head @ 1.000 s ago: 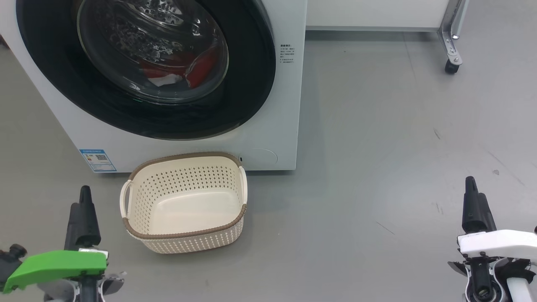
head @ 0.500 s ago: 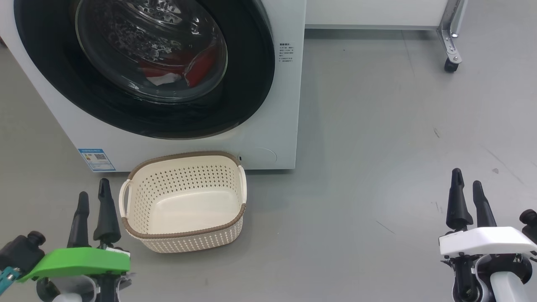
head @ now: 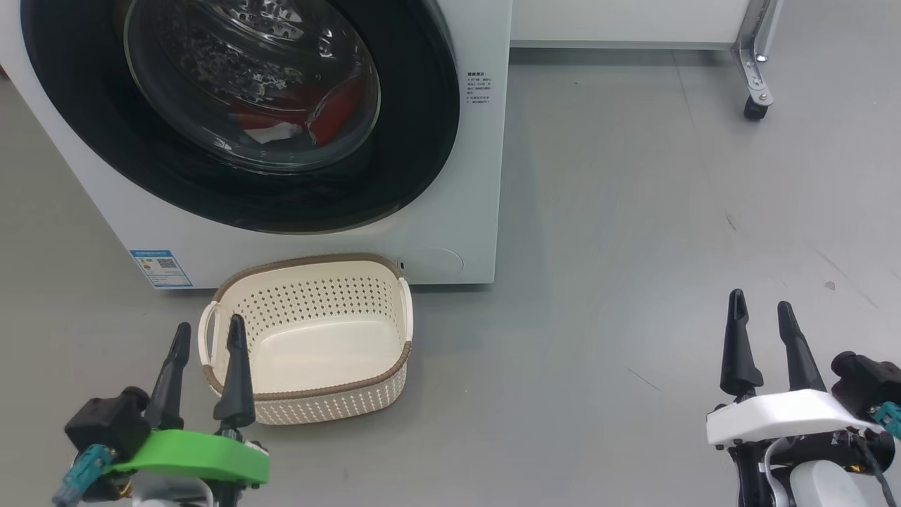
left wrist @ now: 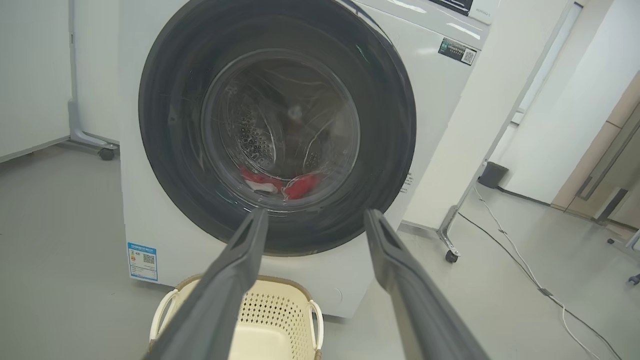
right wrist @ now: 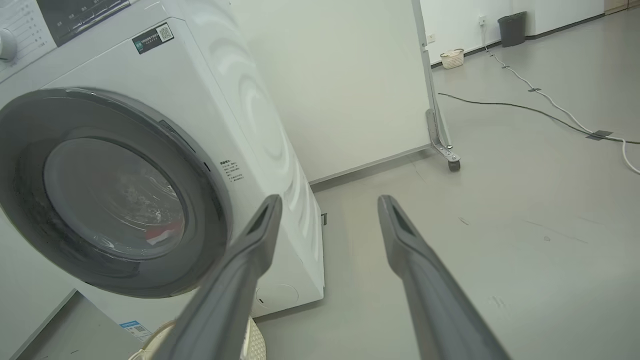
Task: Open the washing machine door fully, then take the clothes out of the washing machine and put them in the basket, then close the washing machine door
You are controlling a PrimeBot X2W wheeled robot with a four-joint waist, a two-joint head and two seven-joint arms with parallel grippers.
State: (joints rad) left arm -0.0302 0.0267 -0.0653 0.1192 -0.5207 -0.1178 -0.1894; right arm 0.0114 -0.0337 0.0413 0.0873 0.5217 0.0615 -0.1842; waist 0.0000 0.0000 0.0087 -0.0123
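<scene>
The white washing machine [head: 457,211] fills the head view's upper left. Its round black-rimmed door [head: 415,141] looks shut against the front; red and white clothes [head: 331,116] show through the glass. The empty cream basket [head: 310,338] stands on the floor just before the machine. My left gripper [head: 208,331] is open, its fingers rising over the basket's left handle. My right gripper [head: 760,310] is open over bare floor at the lower right, well away from the machine. The left wrist view faces the door [left wrist: 395,125], the clothes [left wrist: 285,182] and the basket [left wrist: 280,310], with the left gripper [left wrist: 314,214] empty.
A white partition on a wheeled metal leg [head: 757,91] stands behind and to the right of the machine. Grey floor spreads out to the right. In the right wrist view a cable [right wrist: 550,107] runs across the far floor, with a bin [right wrist: 512,22] by the wall.
Both grippers have turned, so that their two fingers now show side by side; the left one has also moved right, to the basket's handle. The head camera has shifted slightly.
</scene>
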